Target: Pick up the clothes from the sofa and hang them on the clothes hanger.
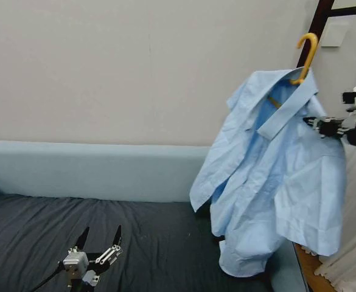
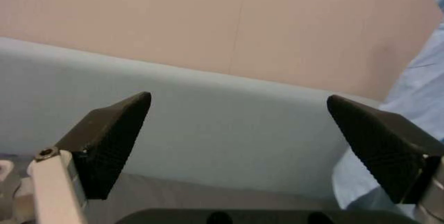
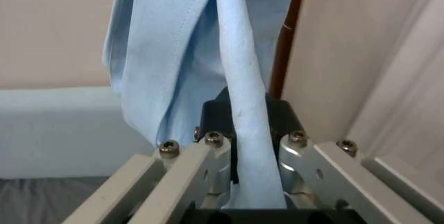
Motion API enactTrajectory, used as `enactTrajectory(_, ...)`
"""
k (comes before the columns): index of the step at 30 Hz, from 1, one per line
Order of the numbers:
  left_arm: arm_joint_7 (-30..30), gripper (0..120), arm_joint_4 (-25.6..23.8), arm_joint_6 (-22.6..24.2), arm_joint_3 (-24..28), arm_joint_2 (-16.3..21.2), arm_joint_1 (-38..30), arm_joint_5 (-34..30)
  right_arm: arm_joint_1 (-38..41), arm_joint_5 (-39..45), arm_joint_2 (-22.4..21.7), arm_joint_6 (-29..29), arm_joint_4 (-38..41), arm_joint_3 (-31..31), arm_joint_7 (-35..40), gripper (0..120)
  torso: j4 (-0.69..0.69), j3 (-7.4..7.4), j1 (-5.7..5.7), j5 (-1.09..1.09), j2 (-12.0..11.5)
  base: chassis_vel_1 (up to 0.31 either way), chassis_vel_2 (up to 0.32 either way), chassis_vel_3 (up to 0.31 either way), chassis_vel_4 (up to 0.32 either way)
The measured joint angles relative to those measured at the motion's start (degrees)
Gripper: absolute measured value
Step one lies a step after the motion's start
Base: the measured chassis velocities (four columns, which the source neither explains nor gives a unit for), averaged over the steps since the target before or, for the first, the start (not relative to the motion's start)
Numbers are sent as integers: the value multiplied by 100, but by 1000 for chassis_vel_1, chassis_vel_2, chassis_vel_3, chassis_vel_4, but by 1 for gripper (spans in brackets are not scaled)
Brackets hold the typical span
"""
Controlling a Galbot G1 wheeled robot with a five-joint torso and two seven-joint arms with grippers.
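The shirt (image 1: 275, 176) is creased cloth; the hanger (image 1: 311, 55) glossy plastic. At seven o'clock the sofa (image 1: 31, 231) is matt fabric; the left gripper (image 2: 237, 99) has ribbed black rubber pads (image 2: 111, 141).

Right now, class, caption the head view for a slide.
Right gripper shut on the blue shirt draped on a yellow hanger; left gripper open above the sofa.

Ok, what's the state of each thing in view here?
shirt: draped on the hanger, hanging down.
hanger: hook up, beside the dark pole.
right end effector: shut on a shirt fold.
left end effector: open, empty, above the sofa seat.
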Motion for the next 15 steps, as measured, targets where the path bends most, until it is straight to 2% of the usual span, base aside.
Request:
enactTrajectory(2, -3, 100, -10, 6, 25, -10, 8, 41, -1, 142, -98, -79, -66, 97, 75, 6, 0, 0, 0, 0, 0, 0, 0, 0, 0)
enactTrajectory(4, -64, 100, -80, 120, 109, -16, 41, 218, -39, 648, -469, -501, -264, 494, 453, 6, 0, 0, 0, 0, 0, 0, 0, 0, 0)
enactTrajectory(6, -162, 100, -116, 301, 129, -5, 66, 422, -83, 712, -709, -641, -390, 616, 644, 6, -1, 0, 0, -2, 0, 0, 0, 0, 0)
enactTrajectory(9, -199, 100, -162, 433, 176, 7, 82, 541, -110, 673, -824, -668, -610, 631, 764, 6, 0, 0, 0, -1, 0, 0, 0, 0, 0)
enactTrajectory(12, -207, 100, -171, 509, 281, 25, 76, 584, -118, 429, -854, -670, -869, 427, 731, 6, 2, 1, 0, -2, 0, 0, 0, 0, 0)
enactTrajectory(15, -207, 100, -186, 525, 393, 47, 58, 596, -109, -312, -697, -671, -1169, -80, 531, 6, 2, 1, 0, 0, 0, 0, 0, 0, 0)
